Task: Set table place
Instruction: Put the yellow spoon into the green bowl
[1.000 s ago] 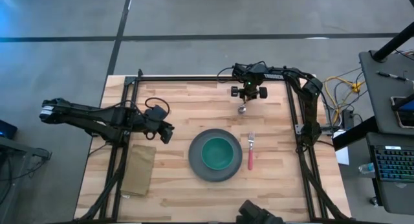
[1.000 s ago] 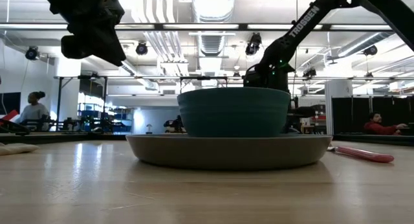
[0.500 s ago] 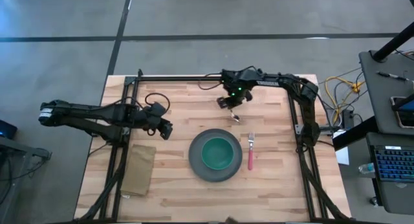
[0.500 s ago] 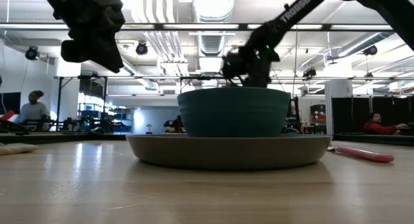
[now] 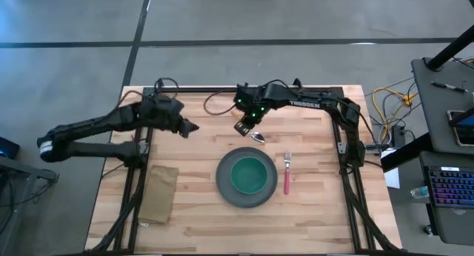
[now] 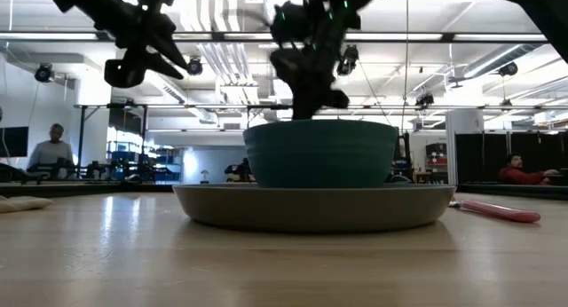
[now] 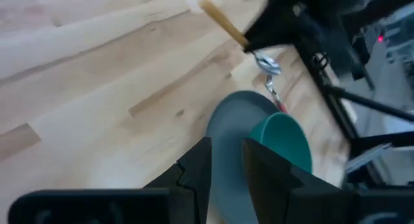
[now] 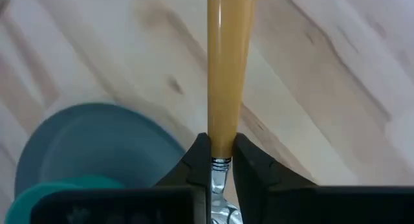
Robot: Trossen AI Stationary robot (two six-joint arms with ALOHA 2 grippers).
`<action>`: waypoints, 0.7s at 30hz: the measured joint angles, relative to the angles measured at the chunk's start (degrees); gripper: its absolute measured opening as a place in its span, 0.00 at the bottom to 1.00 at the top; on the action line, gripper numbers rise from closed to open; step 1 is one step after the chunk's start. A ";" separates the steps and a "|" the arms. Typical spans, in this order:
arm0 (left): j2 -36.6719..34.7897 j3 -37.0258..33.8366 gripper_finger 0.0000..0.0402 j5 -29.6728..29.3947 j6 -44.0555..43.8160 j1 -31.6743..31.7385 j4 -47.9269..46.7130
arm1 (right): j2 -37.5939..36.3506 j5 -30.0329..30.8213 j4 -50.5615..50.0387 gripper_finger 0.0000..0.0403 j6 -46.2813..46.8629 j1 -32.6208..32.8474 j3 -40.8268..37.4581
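High view: right end effector grasping spoon above tabletop, just beyond plate; bowl on plate, fork beside it. Left wrist view: left end effector released, near plate.

We see bare table at the plate's five to seven o'clock. At its three o'clock the fork blocks; at nine, the cloth. The spoon probably hangs clear at twelve.
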 joint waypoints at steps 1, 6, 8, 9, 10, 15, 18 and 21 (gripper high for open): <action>0.42 0.00 0.18 2.28 0.03 1.96 0.02 | 0.00 1.42 -0.32 0.07 -1.03 0.97 1.20; 4.34 -0.09 0.23 14.17 -0.45 7.84 5.51 | 0.17 4.44 -1.14 0.07 -4.48 4.52 7.53; 6.42 -0.09 0.26 16.70 -1.81 8.54 8.83 | 0.17 5.76 -1.22 0.07 -4.88 5.53 9.13; 7.38 -0.09 0.28 18.03 -2.44 8.92 10.60 | 0.17 6.66 -1.17 0.07 -4.87 5.92 9.72; 8.31 -0.08 0.30 19.42 -3.45 9.21 12.24 | 0.17 7.48 -1.33 0.07 -4.77 6.28 10.13; 12.30 0.21 0.40 22.87 -7.08 9.79 17.52 | 0.22 8.98 -4.38 0.07 -4.83 7.41 10.89; 13.44 0.37 0.44 25.40 -7.92 10.55 19.11 | 0.26 10.01 -5.85 0.07 -5.44 8.10 10.59; 14.79 0.37 0.44 26.57 -8.16 10.72 20.56 | 0.28 10.93 -5.59 0.07 -6.67 8.79 10.65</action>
